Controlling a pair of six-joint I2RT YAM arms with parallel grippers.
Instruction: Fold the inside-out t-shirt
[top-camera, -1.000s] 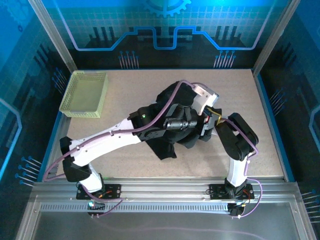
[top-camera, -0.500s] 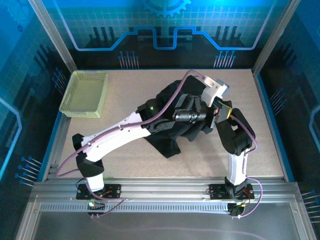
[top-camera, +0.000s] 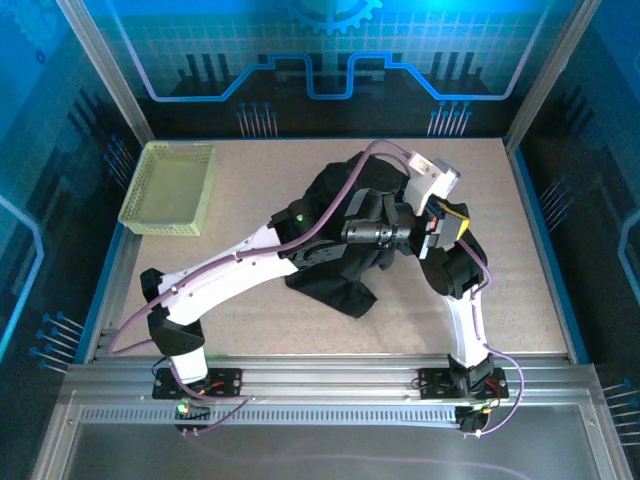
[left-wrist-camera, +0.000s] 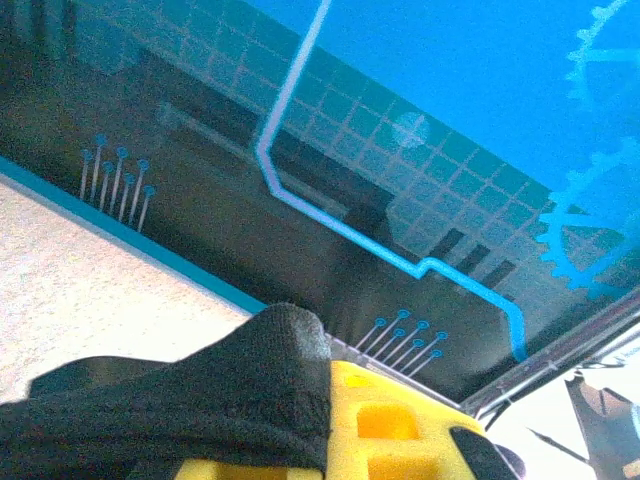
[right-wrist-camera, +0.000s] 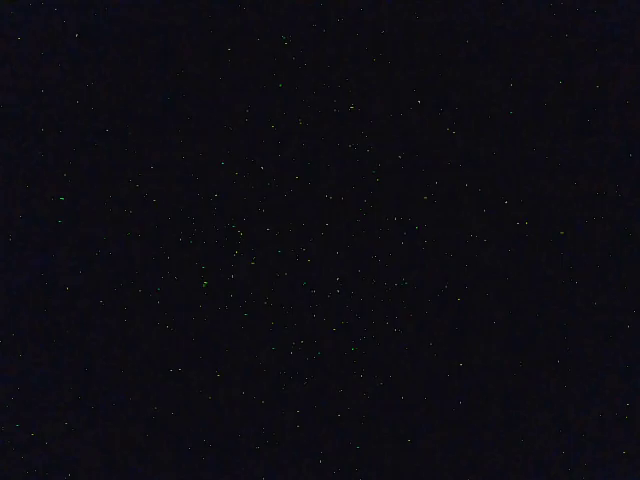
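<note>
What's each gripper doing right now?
Left gripper: holding the black t-shirt up, nearly closed on it.
Right gripper: cannot be told; it is against the t-shirt, wrist view black.

Brightly, evenly lit from overhead in the top view, with soft shadows on the speckled beige tabletop (top-camera: 250, 200). Blue cast from glowing patterned wall panels (top-camera: 330, 60) at 12 o'clock. Black soft fabric t-shirt (top-camera: 340, 285) crushed to featureless dark. Left wrist view: blown-out white at 4 o'clock. Right wrist view: near-black, noisy, lens possibly smothered.
</note>
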